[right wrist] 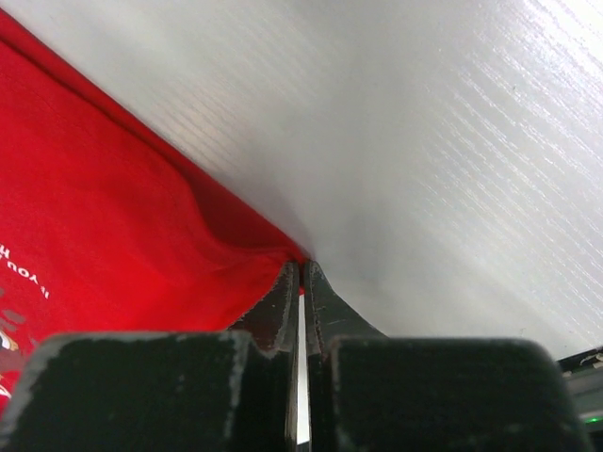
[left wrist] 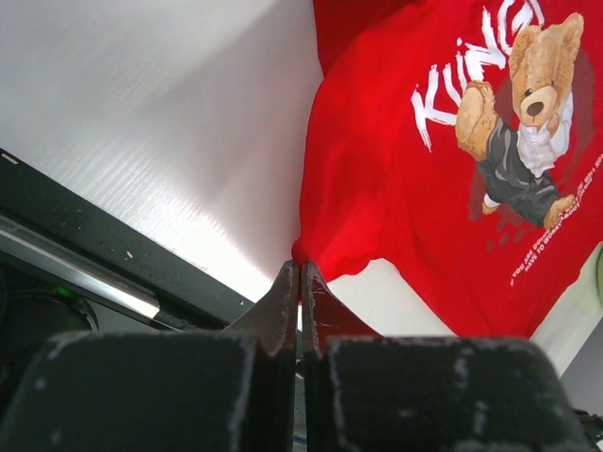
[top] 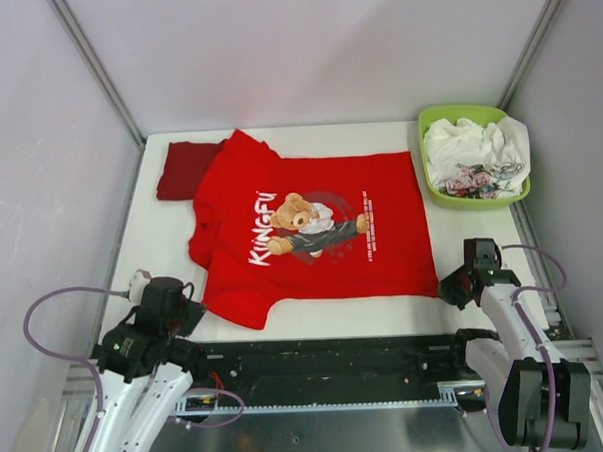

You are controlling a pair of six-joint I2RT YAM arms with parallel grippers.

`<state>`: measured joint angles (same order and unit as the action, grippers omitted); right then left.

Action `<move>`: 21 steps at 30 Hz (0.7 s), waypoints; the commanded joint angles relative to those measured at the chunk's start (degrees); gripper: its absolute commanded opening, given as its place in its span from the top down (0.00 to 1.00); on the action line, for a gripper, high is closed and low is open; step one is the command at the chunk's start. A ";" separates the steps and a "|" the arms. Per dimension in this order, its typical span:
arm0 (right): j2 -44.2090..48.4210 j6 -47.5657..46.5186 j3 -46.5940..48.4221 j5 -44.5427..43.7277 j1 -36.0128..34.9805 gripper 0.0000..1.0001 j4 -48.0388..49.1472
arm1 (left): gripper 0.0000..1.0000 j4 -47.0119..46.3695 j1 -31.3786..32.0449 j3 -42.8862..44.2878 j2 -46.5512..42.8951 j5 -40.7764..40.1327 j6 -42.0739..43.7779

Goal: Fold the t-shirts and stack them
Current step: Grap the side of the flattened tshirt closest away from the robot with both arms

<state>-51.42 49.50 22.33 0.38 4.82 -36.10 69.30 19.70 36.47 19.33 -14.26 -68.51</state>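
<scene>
Top view only: a folded dark red shirt (top: 187, 169) lies at the table's (top: 163, 252) far-left corner. The wrist views show both sets of jaws closed. The left gripper (left wrist: 300, 273) is at the sleeve edge of the flat, centred bear shirt (top: 383, 252). The right gripper (right wrist: 301, 273) is at its hem corner. The left seems to pinch cloth; whether the right does cannot be told. The basket (top: 467, 110) sits far right.

darker red t-shirt (top: 184, 169) partly hidden under bright red tee (top: 380, 183), small white print (top: 370, 231) unreadable

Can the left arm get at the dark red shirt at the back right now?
Probably yes, once it lets go. Bare table lies between the left fingers and the dark shirt, though the bright tee's sleeve overlaps one edge, and the fingers look shut on that tee.
</scene>
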 commanded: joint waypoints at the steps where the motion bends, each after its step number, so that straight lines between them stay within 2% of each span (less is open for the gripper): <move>1: 0.68 -1.89 2.90 2.02 0.47 1.00 -3.67 | 1.00 2.95 -0.28 3.97 -1.39 -2.60 -0.05; 11: 4.14 -2.79 3.80 4.44 1.12 1.00 -6.34 | 1.00 6.51 -0.28 5.95 -2.60 -3.24 3.20; 21: 3.28 -3.68 7.68 6.45 2.62 1.00 -6.92 | 1.00 5.10 -0.28 6.69 2.03 -3.52 3.52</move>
<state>-47.37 46.87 27.09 5.34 6.98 -42.65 75.13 19.70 41.50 19.46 -16.32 -65.60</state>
